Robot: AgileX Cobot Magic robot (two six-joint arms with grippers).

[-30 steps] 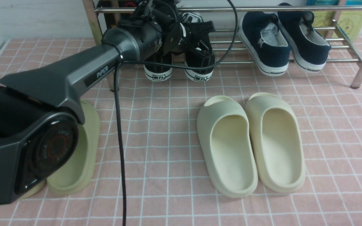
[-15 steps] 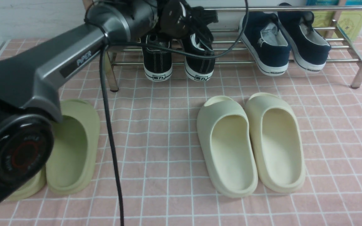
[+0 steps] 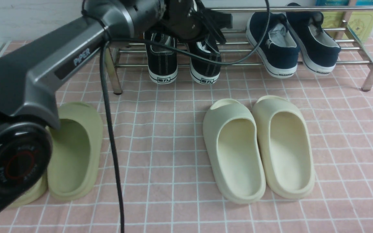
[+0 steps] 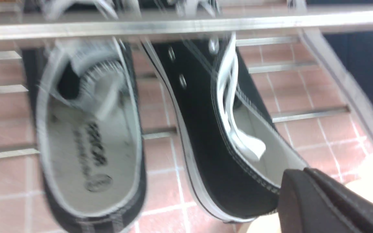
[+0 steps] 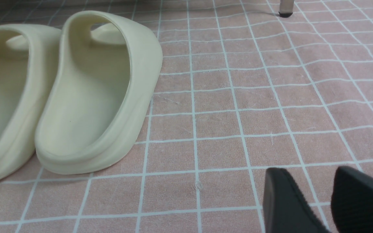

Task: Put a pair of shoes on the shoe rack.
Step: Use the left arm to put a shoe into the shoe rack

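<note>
Your sneakers (image 3: 162, 64) sit on the rack (image 3: 270, 9) in the upper middle of the front frame. They are side by side on the lower bars, heels toward the camera and poking out past the front bar. In the left wrist view the sneaker nearer the fingers sits upright with its side showing, while the other lies flat with its insole showing. Your left gripper (image 3: 217, 32) hangs just above that pair at the top of the frame. Its jaws are closed together with nothing between them. Your right gripper (image 5: 316, 181) shows only in its own wrist view, at the lower right. Its fingers are parted and empty over the pink cloth (image 5: 238, 106), beside the cream slides (image 5: 96, 97). Navy shoes (image 3: 274, 48) rest on the rack at the upper right, and olive slides (image 3: 73, 152) lie at the lower left.
</note>
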